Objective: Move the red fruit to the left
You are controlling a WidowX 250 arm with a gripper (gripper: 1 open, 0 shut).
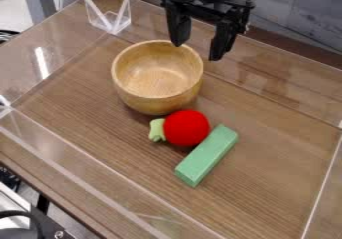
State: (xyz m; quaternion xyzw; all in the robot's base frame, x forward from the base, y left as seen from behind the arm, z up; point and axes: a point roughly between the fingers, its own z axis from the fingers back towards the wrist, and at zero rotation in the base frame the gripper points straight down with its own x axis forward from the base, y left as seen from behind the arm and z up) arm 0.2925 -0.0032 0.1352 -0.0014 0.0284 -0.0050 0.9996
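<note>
The red fruit is a small round bright red toy with a pale green leafy stub on its left side. It lies on the wooden table just in front of the wooden bowl. My gripper hangs above the bowl's far right rim, black fingers pointing down and spread wide, nothing between them. It is well behind and above the fruit.
A flat green rectangular block lies diagonally, touching the fruit's front right. A clear acrylic wall rings the tabletop, with a clear folded stand at the back left. Bare table spreads left of the bowl.
</note>
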